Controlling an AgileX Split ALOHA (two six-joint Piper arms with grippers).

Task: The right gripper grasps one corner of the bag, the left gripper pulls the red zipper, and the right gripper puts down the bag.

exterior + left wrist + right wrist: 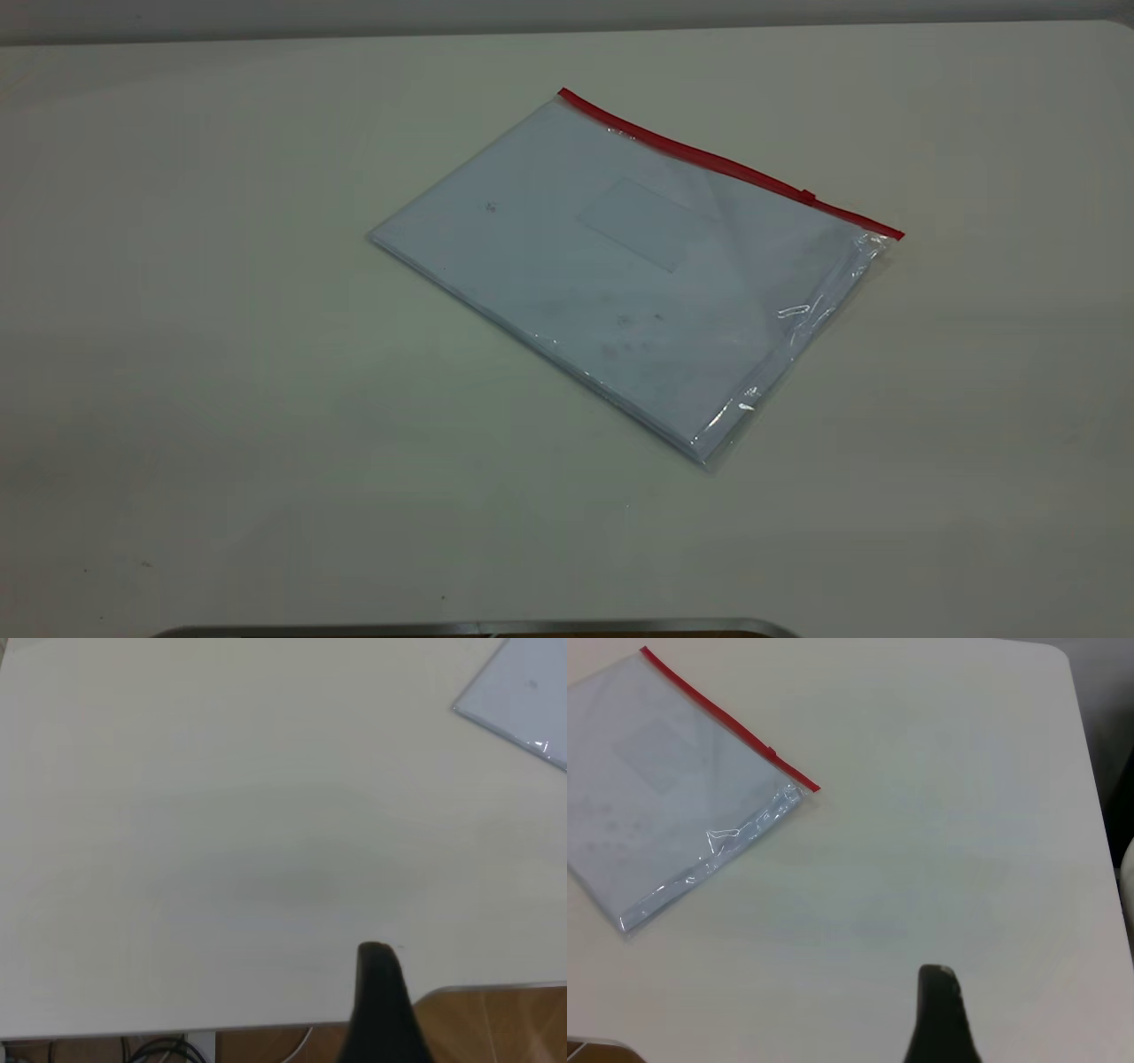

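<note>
Both claws are mostly cut off: only one black finger of the left gripper and right gripper shows, so spread or pressed cannot be told. Pale table fills the frames; the bag lies flat at centre-right, red zipper along its upper edge.

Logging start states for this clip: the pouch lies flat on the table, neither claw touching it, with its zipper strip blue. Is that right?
One detail is wrong: the zipper strip is red, not blue, as the exterior view shows. The rest holds: the pouch lies flat on the table, and neither the left claw nor the right claw touches it.
</note>
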